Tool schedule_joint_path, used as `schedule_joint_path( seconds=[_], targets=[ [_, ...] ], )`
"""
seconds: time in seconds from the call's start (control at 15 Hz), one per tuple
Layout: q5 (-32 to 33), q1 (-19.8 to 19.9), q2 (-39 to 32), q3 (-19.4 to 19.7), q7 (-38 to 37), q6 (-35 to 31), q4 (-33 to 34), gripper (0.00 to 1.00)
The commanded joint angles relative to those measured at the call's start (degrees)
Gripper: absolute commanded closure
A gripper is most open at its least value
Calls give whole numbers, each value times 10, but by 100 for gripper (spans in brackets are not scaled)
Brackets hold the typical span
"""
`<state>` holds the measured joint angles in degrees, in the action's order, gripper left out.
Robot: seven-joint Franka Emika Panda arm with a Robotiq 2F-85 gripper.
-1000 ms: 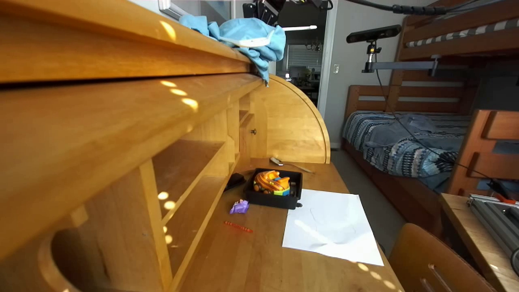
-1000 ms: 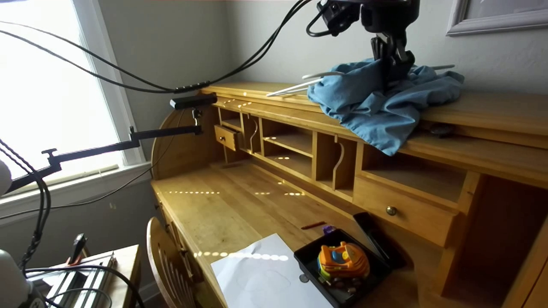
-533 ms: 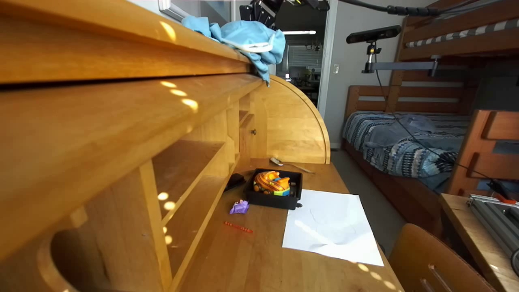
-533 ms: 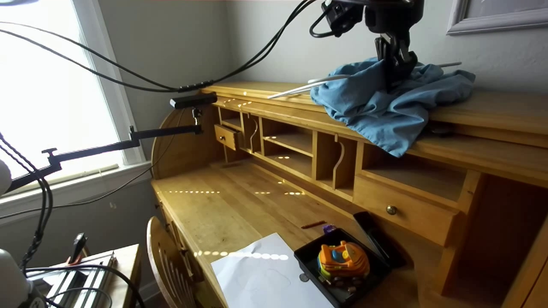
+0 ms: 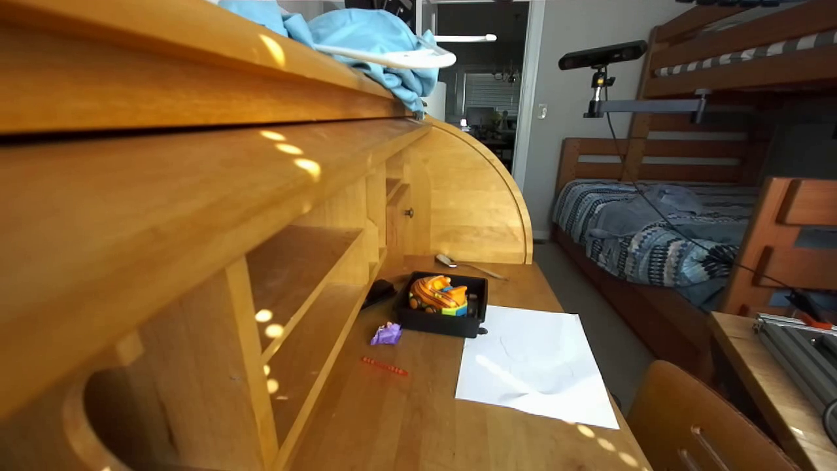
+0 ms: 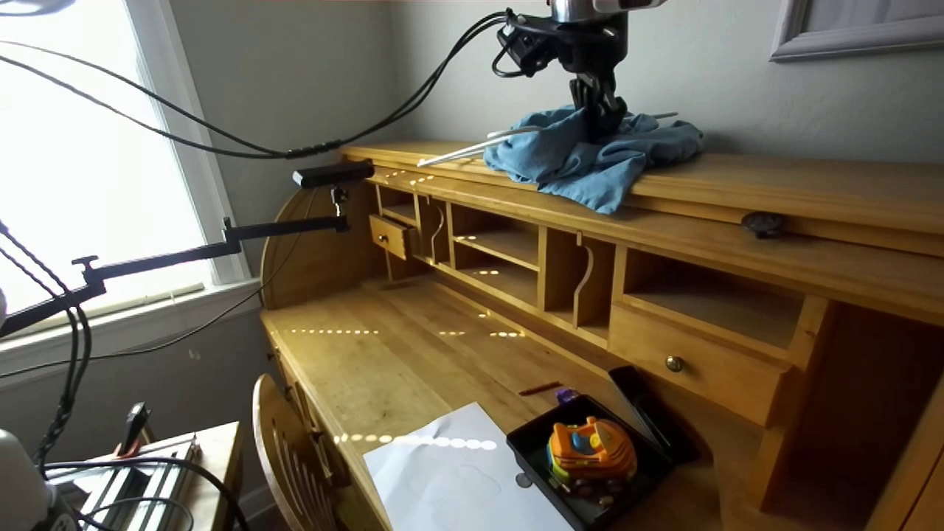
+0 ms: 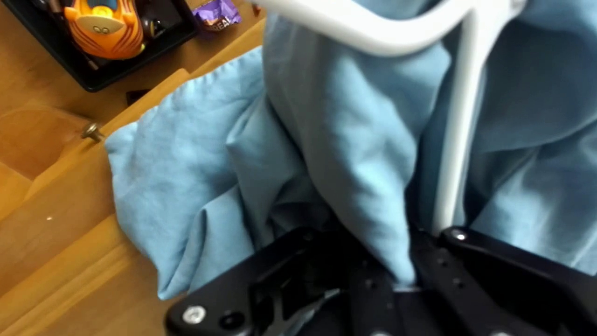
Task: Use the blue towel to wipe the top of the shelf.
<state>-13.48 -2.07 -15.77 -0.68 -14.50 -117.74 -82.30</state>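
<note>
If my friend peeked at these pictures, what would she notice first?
Probably the blue towel, bunched on top of the shelf, with the gripper pinching it. Next, maybe the orange toy in the black tray on the desk below, with white paper beside it.

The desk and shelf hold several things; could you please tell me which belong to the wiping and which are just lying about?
For the job: blue towel, gripper clamped on it, shelf top.
Just lying about: orange toy in black tray, white paper, red crayon, purple wrapper; apparently white hanger-like piece against towel.
</note>
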Motion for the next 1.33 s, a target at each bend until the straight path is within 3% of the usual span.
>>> schedule_joint_path(
  seconds=[0.0, 0.27, 0.6, 0.87, 1.27],
  targets=[
    [16, -13, -20, -10, -1, 1, 12, 99],
    [2, 1, -27, 5, -29, -15, 24, 99],
    [-13, 34, -34, 40, -116, -56, 35, 99],
    [-9, 49, -44, 65, -198, -93, 41, 99],
    [5, 41, -56, 82, -350, -164, 44, 99]
  ],
)
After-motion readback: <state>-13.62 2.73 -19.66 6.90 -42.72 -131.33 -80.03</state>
